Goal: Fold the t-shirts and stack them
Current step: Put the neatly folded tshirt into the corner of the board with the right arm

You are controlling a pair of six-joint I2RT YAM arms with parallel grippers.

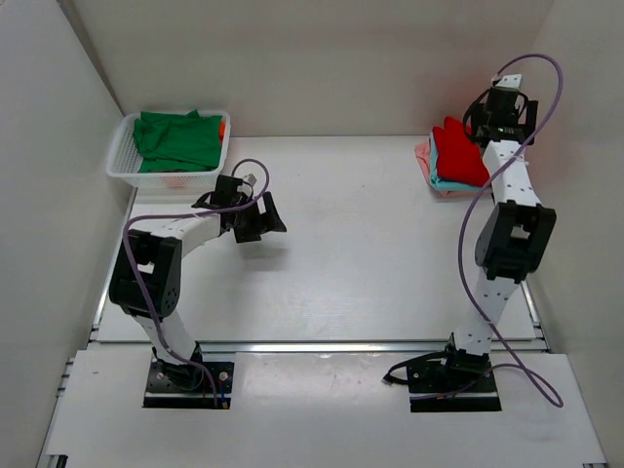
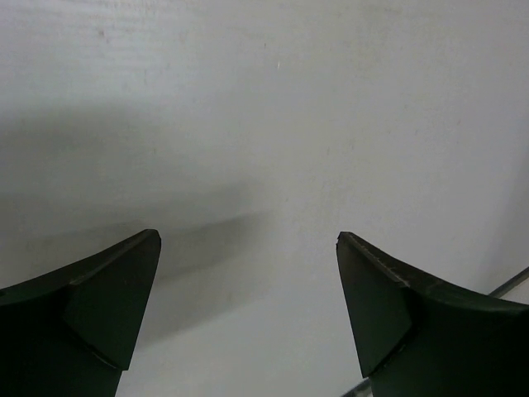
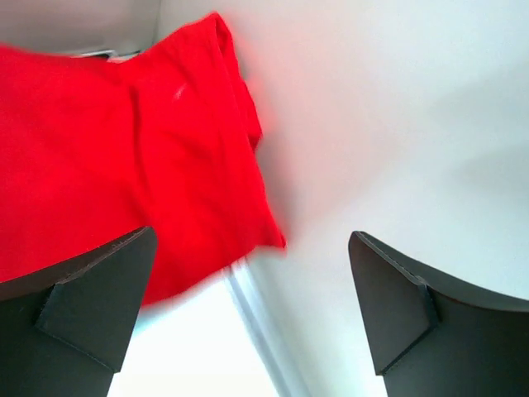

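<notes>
Nearest to the arm bases, the left tool (image 2: 248, 238) is hanging over the bare white tabletop (image 1: 370, 244), left of the middle. Its two dark fingers (image 2: 107, 289) are standing wide apart and are gripping nothing; only the tabletop and a soft shadow are showing between them. Farther back on the right side, the right arm is reaching almost straight away from its base, and the right tool (image 3: 252, 236) is sitting at the far right edge, close to the wall. This tool is also spread, with nothing between its fingers. In the right wrist view the red tee (image 1: 460, 151) is filling the left part of the picture, just beside the left finger; I cannot tell if the finger is touching the cloth. The red tee is lying folded on top of a small stack at the far right of the tabletop. The edge of the teal tee (image 1: 441, 179) is peeking out under it, and a pink layer (image 1: 423, 151) is showing at the left edge of the stack. In the far left corner, the green tee (image 1: 175, 139) is lying loosely inside the white mesh basket (image 1: 122, 161), well apart from the stack.
</notes>
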